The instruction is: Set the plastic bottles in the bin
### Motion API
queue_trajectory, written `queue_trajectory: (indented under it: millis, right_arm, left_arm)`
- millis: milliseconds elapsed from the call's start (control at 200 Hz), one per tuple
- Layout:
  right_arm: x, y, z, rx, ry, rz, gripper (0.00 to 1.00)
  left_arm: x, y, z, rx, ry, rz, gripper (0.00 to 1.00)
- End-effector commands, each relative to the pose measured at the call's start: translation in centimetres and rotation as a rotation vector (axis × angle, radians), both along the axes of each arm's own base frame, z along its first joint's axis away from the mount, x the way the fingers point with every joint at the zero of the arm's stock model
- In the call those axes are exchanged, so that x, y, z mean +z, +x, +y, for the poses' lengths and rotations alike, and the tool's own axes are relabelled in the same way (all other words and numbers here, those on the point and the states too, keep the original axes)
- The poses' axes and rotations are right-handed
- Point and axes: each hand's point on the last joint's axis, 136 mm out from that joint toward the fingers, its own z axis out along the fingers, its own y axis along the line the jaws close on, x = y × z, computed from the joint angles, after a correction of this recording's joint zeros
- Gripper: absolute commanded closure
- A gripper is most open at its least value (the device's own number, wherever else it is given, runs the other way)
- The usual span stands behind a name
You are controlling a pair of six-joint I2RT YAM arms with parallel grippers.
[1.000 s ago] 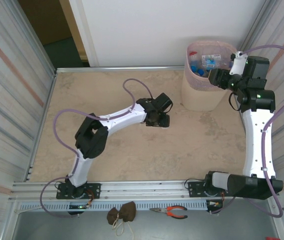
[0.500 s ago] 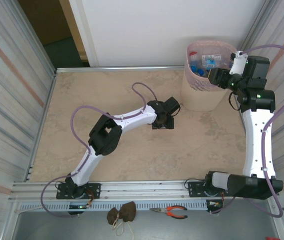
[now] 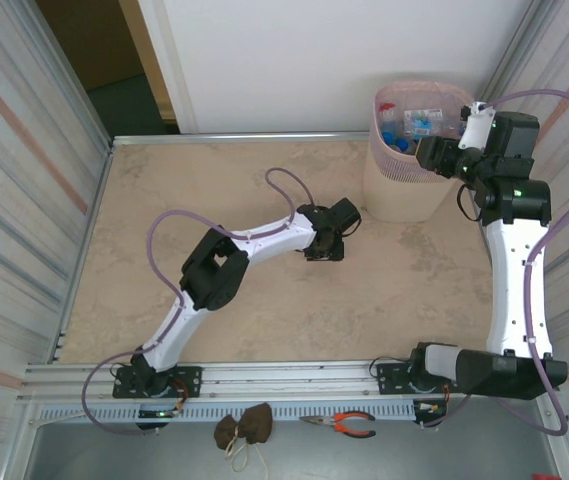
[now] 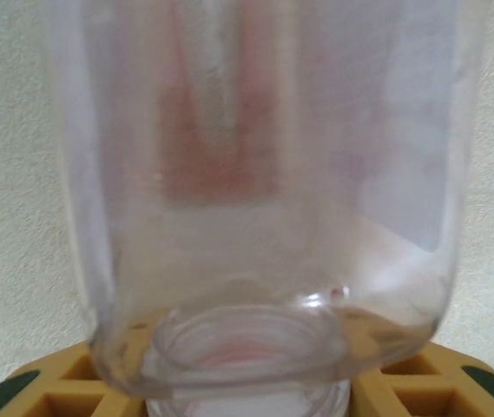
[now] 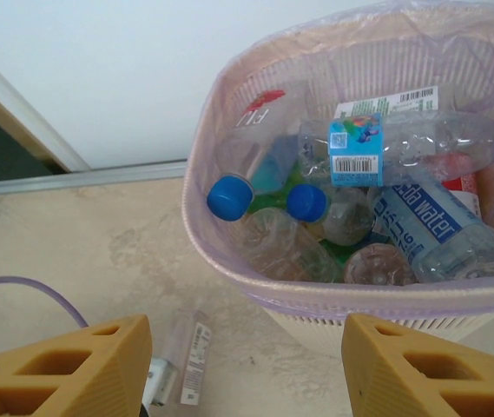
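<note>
A clear plastic bottle (image 4: 264,174) fills the left wrist view, its neck at the lower edge. My left gripper (image 4: 247,387) is shut on it, a yellow finger (image 4: 47,391) at each side. From above, this gripper (image 3: 324,243) is low over the middle of the table, left of the bin. The right wrist view shows the same bottle (image 5: 181,352) lying on the table. The pale pink bin (image 3: 404,195) stands at the back right and holds several plastic bottles (image 5: 403,143) with blue caps. My right gripper (image 5: 247,373) hangs open beside the bin's rim (image 5: 196,217), nothing between its fingers.
Corrugated metal walls close in both sides of the table (image 3: 264,310). Red-handled pliers (image 3: 342,424) and a brown cloth bundle (image 3: 244,428) lie on the ledge in front of the arm bases. A doorway (image 3: 114,70) opens at the back left.
The left arm has come down toward the table, and its jaws have narrowed around the clear bottle. The right arm has not moved.
</note>
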Motion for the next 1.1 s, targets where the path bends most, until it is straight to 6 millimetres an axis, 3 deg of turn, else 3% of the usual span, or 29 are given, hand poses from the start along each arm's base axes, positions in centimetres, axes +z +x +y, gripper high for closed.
queue_trajectory:
  millis: [0, 180, 195, 396, 877, 1097]
  right_arm:
    - [1.7, -1.1, 0.9, 0.024, 0.026, -0.047, 0.42]
    - [2.1, -1.8, 2.2, 0.077, 0.07, -0.064, 0.41]
    - [2.1, -1.9, 2.3, 0.083, 0.077, -0.067, 0.41]
    - [2.6, -3.1, 4.7, 0.188, 0.175, -0.116, 0.4]
    - [5.1, -7.3, 10.5, 0.357, 0.336, -0.236, 0.35]
    - [5.1, -7.7, 13.6, 0.439, 0.358, -0.223, 0.23]
  left_arm:
    - [2.7, 0.3, 1.1, 0.01, 0.004, -0.063, 0.61]
    - [6.0, 0.7, 1.5, -0.053, -0.04, -0.176, 0.63]
    - [7.4, 0.8, 1.5, -0.057, -0.062, -0.202, 0.63]
    - [13.3, 0.4, 1.7, -0.174, -0.184, -0.377, 0.67]
    - [27.8, -5.5, 1.6, -0.575, -0.546, -0.772, 0.79]
    - [31.9, -7.3, 1.7, -0.672, -0.612, -0.858, 0.78]
